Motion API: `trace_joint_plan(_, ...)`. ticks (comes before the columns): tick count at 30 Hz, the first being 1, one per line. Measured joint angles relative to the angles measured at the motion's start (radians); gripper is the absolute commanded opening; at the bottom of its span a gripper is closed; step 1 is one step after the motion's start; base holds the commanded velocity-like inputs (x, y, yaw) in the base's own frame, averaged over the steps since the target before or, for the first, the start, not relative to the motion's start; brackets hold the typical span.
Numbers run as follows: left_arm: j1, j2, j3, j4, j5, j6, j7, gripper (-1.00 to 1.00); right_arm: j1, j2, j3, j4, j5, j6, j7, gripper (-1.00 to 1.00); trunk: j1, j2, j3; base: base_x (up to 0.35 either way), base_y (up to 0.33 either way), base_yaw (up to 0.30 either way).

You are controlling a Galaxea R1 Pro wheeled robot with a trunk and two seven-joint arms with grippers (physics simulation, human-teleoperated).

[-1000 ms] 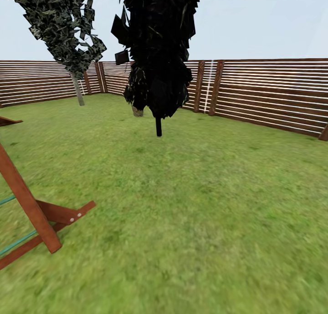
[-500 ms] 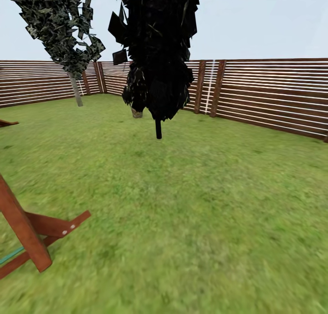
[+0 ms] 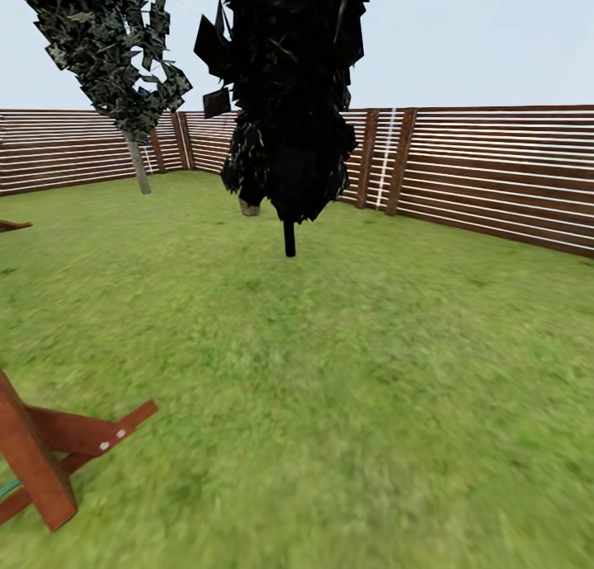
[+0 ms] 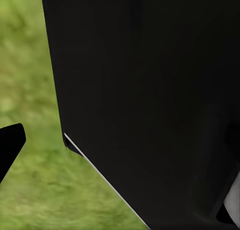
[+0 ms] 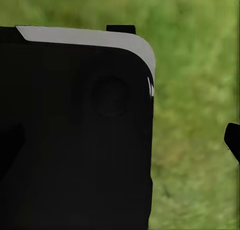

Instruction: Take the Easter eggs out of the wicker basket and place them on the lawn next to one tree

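The Easter eggs and the wicker basket are out of view. The lawn (image 3: 355, 371) spreads wide and green ahead of me in the head view. At its far left, near the fence corner, stands a tree (image 3: 139, 166) with a pale grey trunk and speckled dark leaves. In each wrist view a black panel of my own body sits close in front of blurred grass. A dark tip, perhaps a finger, shows at the picture edge in the left wrist view (image 4: 9, 146) and in the right wrist view (image 5: 233, 140).
A dark tree on a thin black stem (image 3: 289, 241) stands mid-lawn ahead. A brownish stump (image 3: 248, 209) sits behind it. The slatted wooden fence (image 3: 495, 173) closes the garden. A brown wooden play-structure leg (image 3: 49, 449) juts in at the near left.
The whole head view has shifted, so the camera has moved. The play structure has slid down and left towards the picture's edge, and the dark tree looks slightly nearer.
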Motion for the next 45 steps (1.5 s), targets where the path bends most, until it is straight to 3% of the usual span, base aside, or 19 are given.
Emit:
trace_joint_plan(15, 0.000, 0.000, 0.000, 0.000, 0.000, 0.000, 0.000, 1.00, 0.000, 0.000, 0.000, 0.000, 0.000, 0.000, 0.000, 1.00, 0.000, 0.000, 0.000, 0.339, 0.000, 0.237)
trace_joint_plan(45, 0.000, 0.000, -0.001, 0.000, 0.000, 0.000, 0.000, 1.00, 0.000, -0.006, -0.001, -0.002, 0.001, 0.000, -0.001, 1.00, 0.000, 0.000, 0.000, 0.339, 0.000, -0.038)
